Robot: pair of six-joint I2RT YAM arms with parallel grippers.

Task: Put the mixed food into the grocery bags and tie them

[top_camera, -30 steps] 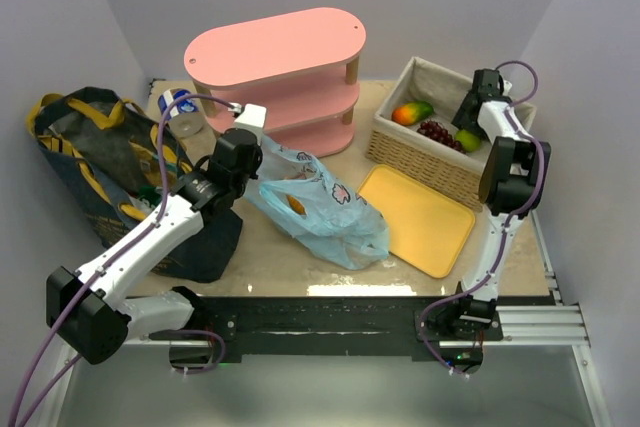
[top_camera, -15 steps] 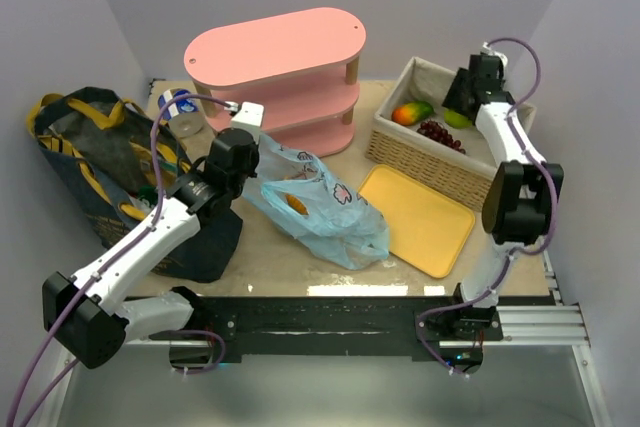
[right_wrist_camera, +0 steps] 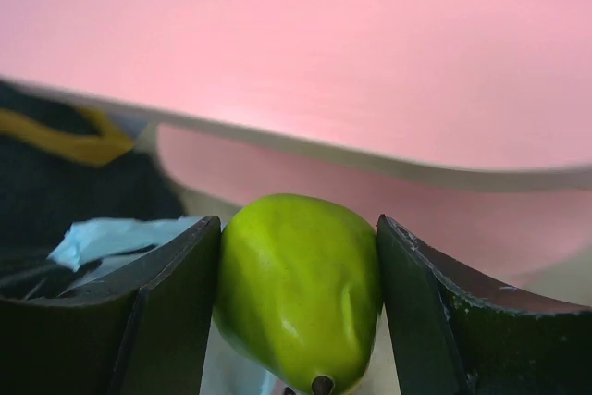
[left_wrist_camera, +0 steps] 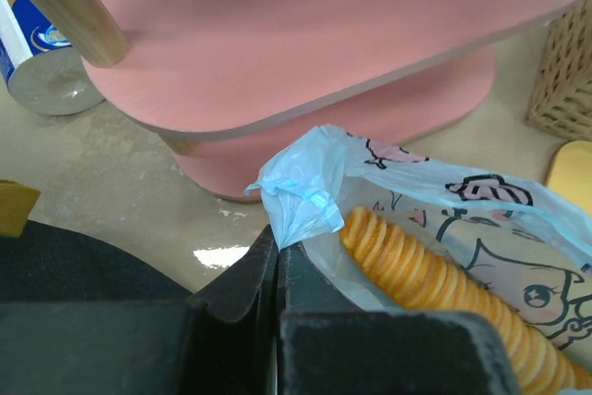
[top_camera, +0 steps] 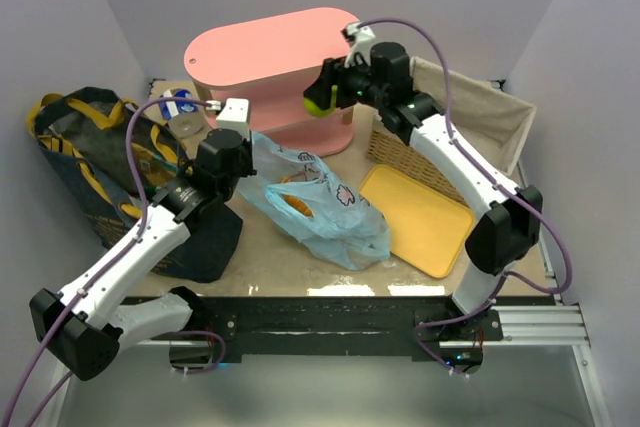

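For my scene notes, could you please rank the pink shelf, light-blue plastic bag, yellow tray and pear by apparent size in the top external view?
1. pink shelf
2. light-blue plastic bag
3. yellow tray
4. pear, held nearer the camera

The pink oval three-tier shelf (top_camera: 270, 47) crowds the far middle, just behind the light-blue patterned plastic carrier bag (top_camera: 335, 222). The white left arm (top_camera: 140, 240) slants along the bag's left side, the dark navy denim tote (top_camera: 75, 162) beyond it. The woven wicker basket (top_camera: 430, 169) walls the far right. Over the flat yellow tray (top_camera: 425, 222), near right, the way lies open.
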